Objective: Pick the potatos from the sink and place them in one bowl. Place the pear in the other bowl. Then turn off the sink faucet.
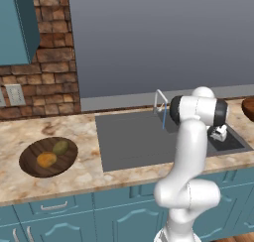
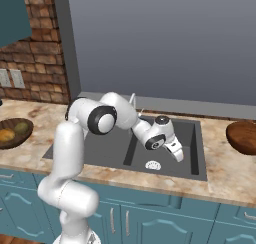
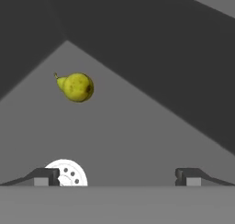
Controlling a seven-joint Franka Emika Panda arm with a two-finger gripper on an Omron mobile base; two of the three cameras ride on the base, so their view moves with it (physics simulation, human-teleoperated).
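Observation:
My gripper (image 3: 118,177) hangs open down in the deeper well of the sink (image 1: 129,139), with nothing between its fingertips (image 3: 46,176). A yellow-green pear (image 3: 75,86) lies on the well's floor ahead of the fingers, apart from them. The gripper (image 2: 177,154) sits low at the well's right side, also seen past my elbow as gripper (image 1: 219,134). The golden-orange potato (image 1: 46,159) and the olive-green potato (image 1: 60,147) rest in the dark brown bowl (image 1: 33,149) on the left counter. The reddish-brown bowl (image 2: 242,137) stands empty on the right counter. A thin blue stream runs from the faucet (image 1: 159,98).
A white round drain (image 2: 153,165) lies in the well floor, close by my left fingertip as the drain (image 3: 69,171). The sink's walls rise around the hand. Marble counter runs on both sides, brick wall with outlets (image 1: 14,94) at the back left.

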